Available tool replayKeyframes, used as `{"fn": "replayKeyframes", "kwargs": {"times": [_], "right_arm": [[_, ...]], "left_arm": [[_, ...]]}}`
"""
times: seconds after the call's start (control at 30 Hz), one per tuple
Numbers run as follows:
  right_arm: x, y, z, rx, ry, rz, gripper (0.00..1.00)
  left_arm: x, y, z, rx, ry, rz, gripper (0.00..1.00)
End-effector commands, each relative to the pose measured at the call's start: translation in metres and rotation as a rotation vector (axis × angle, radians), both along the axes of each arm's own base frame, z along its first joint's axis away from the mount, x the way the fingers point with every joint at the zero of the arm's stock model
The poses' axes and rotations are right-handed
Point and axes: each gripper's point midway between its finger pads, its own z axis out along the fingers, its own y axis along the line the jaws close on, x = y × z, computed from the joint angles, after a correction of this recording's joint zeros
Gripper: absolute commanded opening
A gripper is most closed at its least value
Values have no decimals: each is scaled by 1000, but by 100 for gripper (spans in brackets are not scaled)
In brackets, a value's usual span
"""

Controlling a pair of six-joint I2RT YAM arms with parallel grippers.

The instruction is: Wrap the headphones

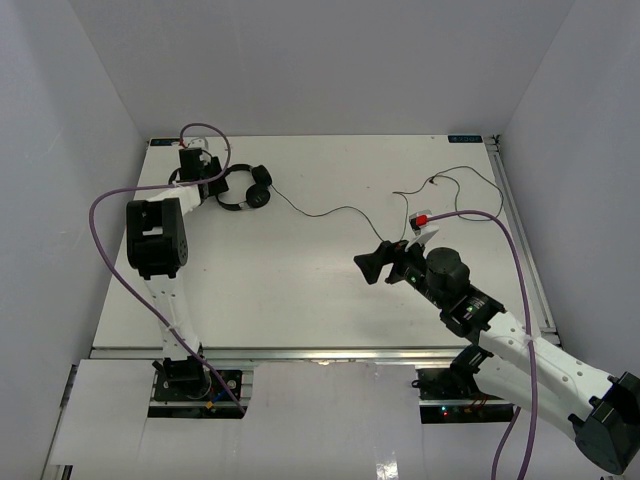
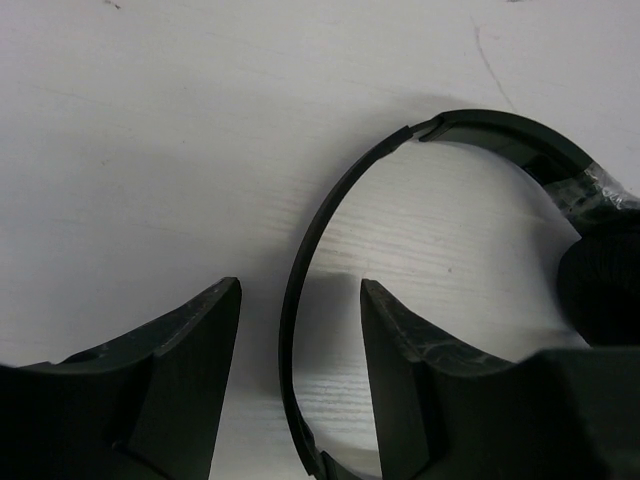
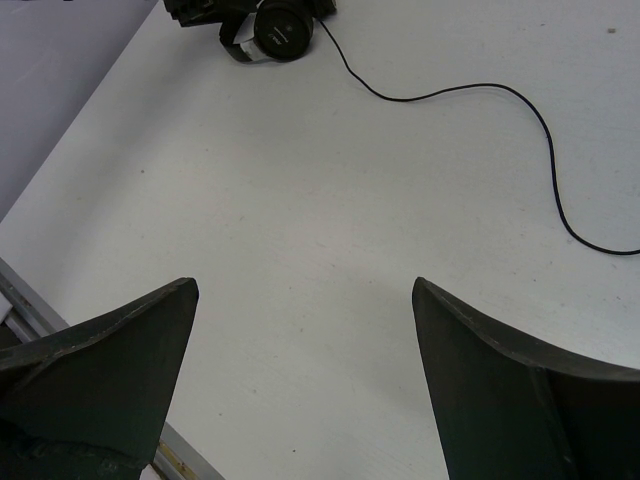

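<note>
The black headphones (image 1: 250,190) lie at the table's far left, earcups to the right. Their thin cord (image 1: 340,210) trails right across the table towards the far right. My left gripper (image 1: 210,184) is down over the headband. In the left wrist view it (image 2: 300,290) is open, and the thin curved headband (image 2: 330,195) passes between the fingers without touching either; one earcup (image 2: 600,280) shows at the right edge. My right gripper (image 1: 375,265) is open and empty above the bare mid table. In the right wrist view it (image 3: 305,285) faces the headphones (image 3: 275,25) and cord (image 3: 450,90) far off.
Purple robot cables (image 1: 110,200) loop round both arms. The cord's far end lies in loose curls near the right rail (image 1: 515,220). White walls close in the table on the left, back and right. A metal rail (image 1: 300,352) runs along the near edge.
</note>
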Motion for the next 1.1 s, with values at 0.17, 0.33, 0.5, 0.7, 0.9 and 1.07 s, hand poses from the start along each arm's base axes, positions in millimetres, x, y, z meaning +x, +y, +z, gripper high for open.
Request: {"fn": "replayKeyframes", "kwargs": {"times": [0.17,0.33,0.5,0.7,0.9,1.07], "right_arm": [[2,4,25,38,-65,10,95],[2,2,28,46,-76,4,95],[0,5,32,34,-111,40,95],[-3,6,43,19,-184,77,95],[-20,23,76,35,-323,239,96],[-36,41,93,-44,-401,419,95]], "left_arm": [[0,1,-8,13,45,-43,29],[-8,-9,8,-26,41,-65,0],[-27,-24,79,-133,-60,-29,0],[-92,-55,162,-252,-156,-41,0],[-170,-97,228,-253,-302,-91,0],[-230,-151,246,-131,-326,-165,0]]}}
